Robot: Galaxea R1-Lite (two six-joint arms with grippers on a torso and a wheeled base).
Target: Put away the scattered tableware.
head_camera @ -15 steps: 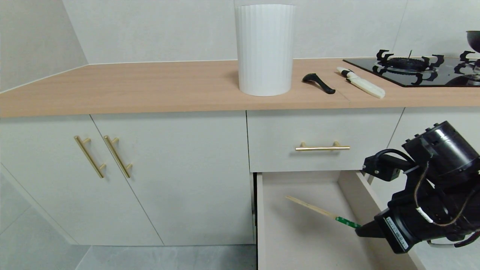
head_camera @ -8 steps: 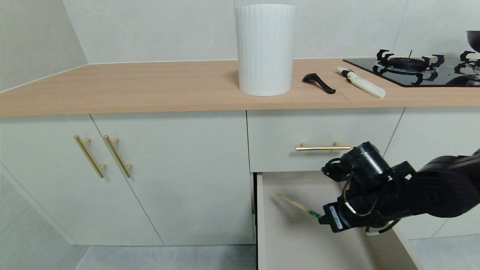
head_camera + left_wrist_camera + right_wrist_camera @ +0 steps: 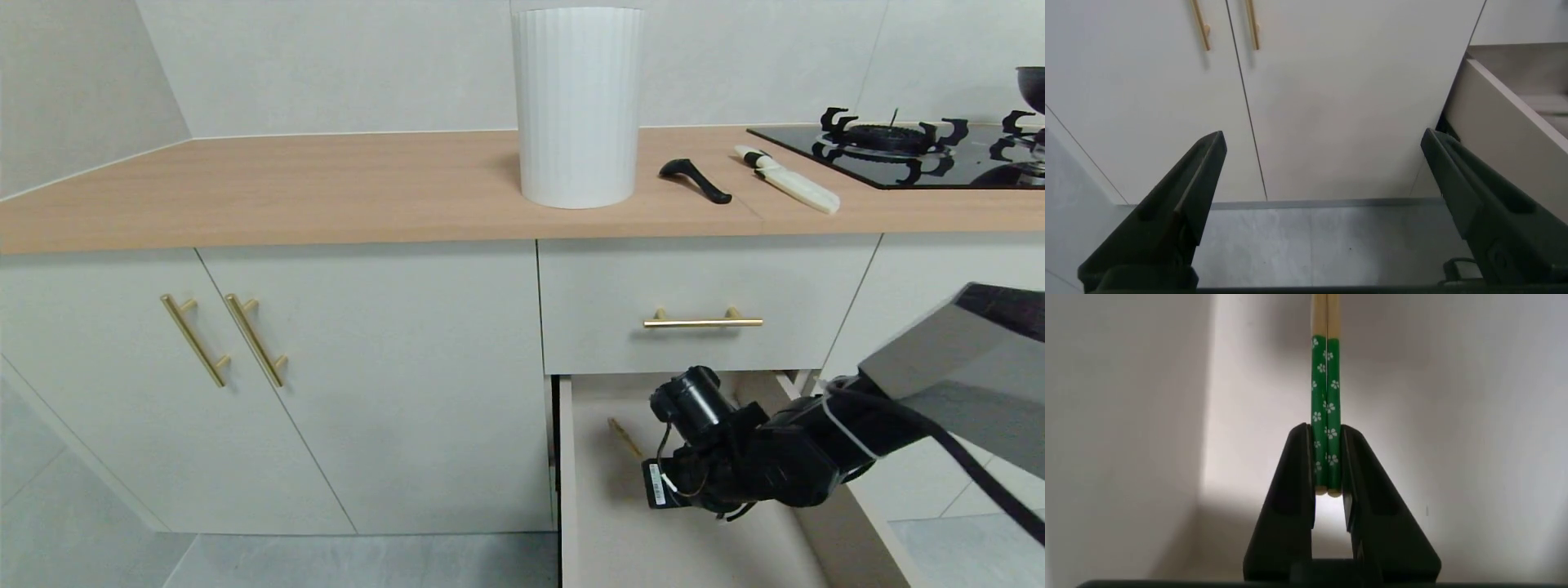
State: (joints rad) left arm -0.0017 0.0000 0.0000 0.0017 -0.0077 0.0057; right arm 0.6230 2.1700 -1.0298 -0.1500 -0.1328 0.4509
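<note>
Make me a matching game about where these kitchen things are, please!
Things:
1. chopsticks
2. knife
3. white bin
4. left gripper

Places or states:
A. lying flat on the countertop near the stove
B. open, facing the cabinet doors
C. pinched in the fingers of the right gripper, over the open drawer
D. standing upright on the countertop

Pairs: 1-C, 2-A, 3-D, 4-B.

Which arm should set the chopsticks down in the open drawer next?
Right. The right tool is shut on the chopsticks, low inside the open drawer. The left tool is open and empty, off beside the drawer, facing the cabinet doors.
</note>
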